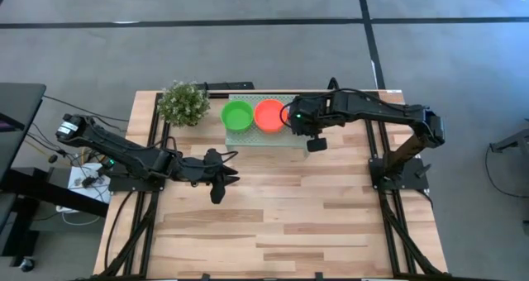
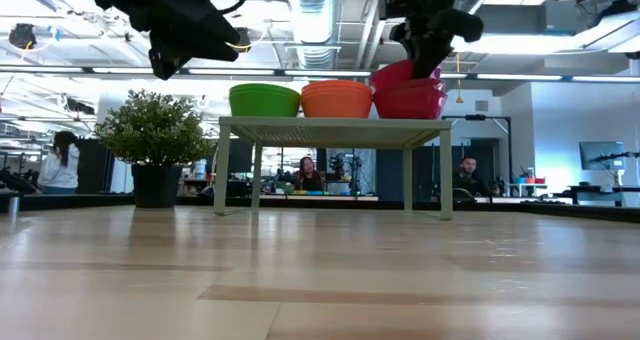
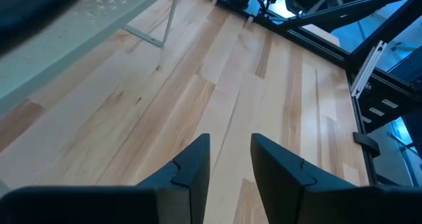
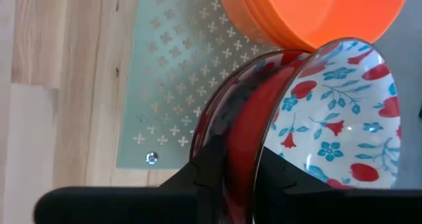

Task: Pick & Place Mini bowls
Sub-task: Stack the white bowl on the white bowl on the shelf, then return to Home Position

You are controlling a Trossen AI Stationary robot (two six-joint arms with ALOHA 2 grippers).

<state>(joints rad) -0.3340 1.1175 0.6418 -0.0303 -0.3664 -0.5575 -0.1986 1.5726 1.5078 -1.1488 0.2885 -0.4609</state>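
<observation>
Using the stand (image 1: 263, 130) as your reference: the left gripper (image 1: 221, 178) hovers nearest you, well in front of the stand, fingers parted and empty. On the stand, the right gripper (image 4: 242, 178) pinches the floral bowl's (image 4: 330, 118) rim, touching the orange bowl (image 1: 269, 115); the green bowl (image 1: 237, 114) sits beside.

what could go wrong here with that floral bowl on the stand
1. The floral bowl sits tilted on the red stack, touching the orange bowls; with the right gripper jaws astride its rim, it may slide or tip on release.
2. The stack is near the end of the stand, so a nudge might send a bowl off the edge.
3. Pulling away could bump the orange bowls toward the green bowls.
</observation>
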